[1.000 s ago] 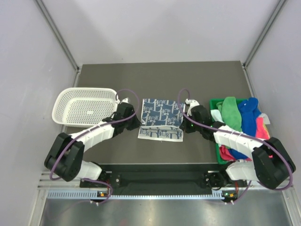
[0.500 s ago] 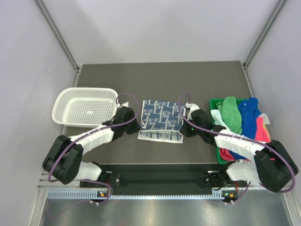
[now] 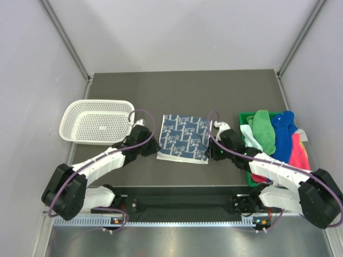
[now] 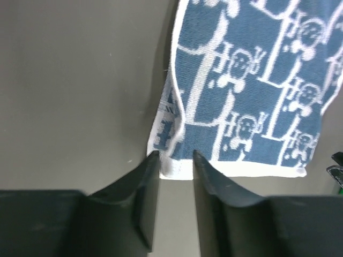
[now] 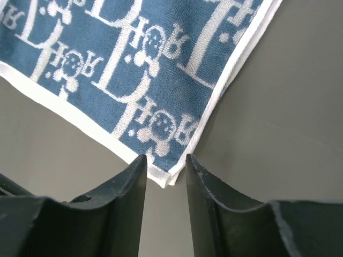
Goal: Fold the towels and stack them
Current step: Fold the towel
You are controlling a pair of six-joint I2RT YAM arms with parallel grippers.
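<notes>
Parted now, left claw (image 4: 171, 160) and right claw (image 5: 165, 160) have just released the 6 o'clock corners of the patterned towel (image 3: 185, 136); it lies doubled, centred on the surface (image 3: 214, 91), so this fold looks laid.

table (image 3: 182, 91): dark matte grey-brown, centre | back wall (image 3: 182, 32): pale lilac-grey, 12 o'clock | side walls (image 3: 27, 107): same, 9 and 3 o'clock | metal struts (image 3: 64, 35): 11 and 1 o'clock | steel plate (image 3: 182, 241): 6 o'clock | light: even
</notes>
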